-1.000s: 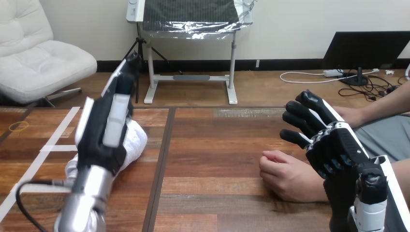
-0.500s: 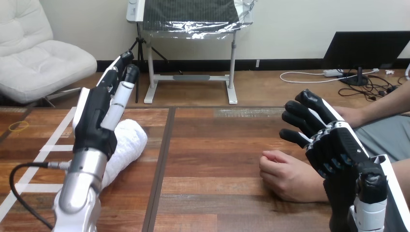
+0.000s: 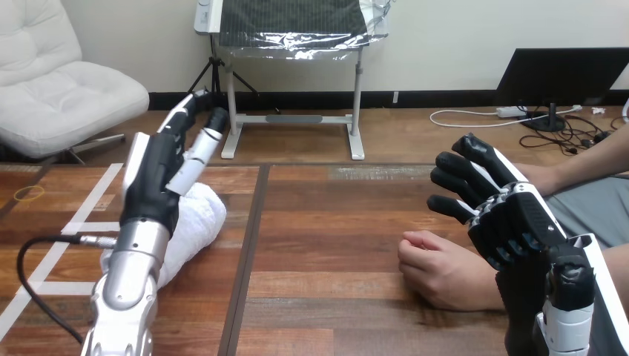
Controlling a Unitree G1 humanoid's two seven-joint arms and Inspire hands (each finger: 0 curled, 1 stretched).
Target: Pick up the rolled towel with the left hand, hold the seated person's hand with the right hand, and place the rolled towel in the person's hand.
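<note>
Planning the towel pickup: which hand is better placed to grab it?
Left. The left hand is open well above the rolled towel, while the right hand is far off, beside the person's hand.

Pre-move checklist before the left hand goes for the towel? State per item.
1. Left hand open: ok, fingers straight.
2. Rolled towel on the table: ok, partly hidden by the left arm.
3. Towel grasped: not ok, no fingers round it.
4. Right hand holding the person's hand: not ok, open beside it.
5. Person's hand open to receive: not ok, fingers curled, resting on the table.
</note>
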